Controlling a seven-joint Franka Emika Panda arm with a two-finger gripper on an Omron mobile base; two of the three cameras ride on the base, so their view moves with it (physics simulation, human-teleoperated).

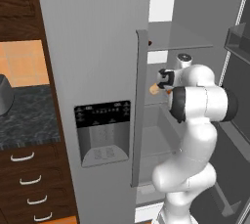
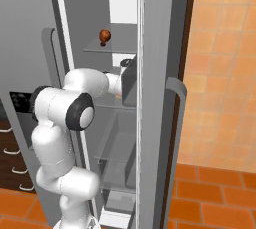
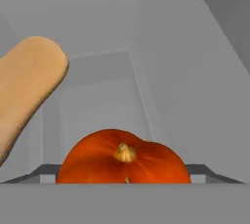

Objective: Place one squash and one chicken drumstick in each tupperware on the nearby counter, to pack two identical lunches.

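Gripper jaws hidden, can't tell their state; orange squash [image 3: 124, 158] cut off below, tan squash [image 3: 27, 88] partly cropped

We are in a kitchen. A tall grey fridge [image 1: 93, 71] with a dispenser panel [image 1: 103, 132] in its closed door stands open on the other side, showing glass shelves [image 2: 112, 48]. To its left, a black-grey marbled counter [image 1: 27, 115] tops dark wood drawers [image 1: 29, 184] with curved silver handles. Terracotta floor tiles [image 2: 205, 193] and orange wall tiles [image 2: 225, 63] surround it.
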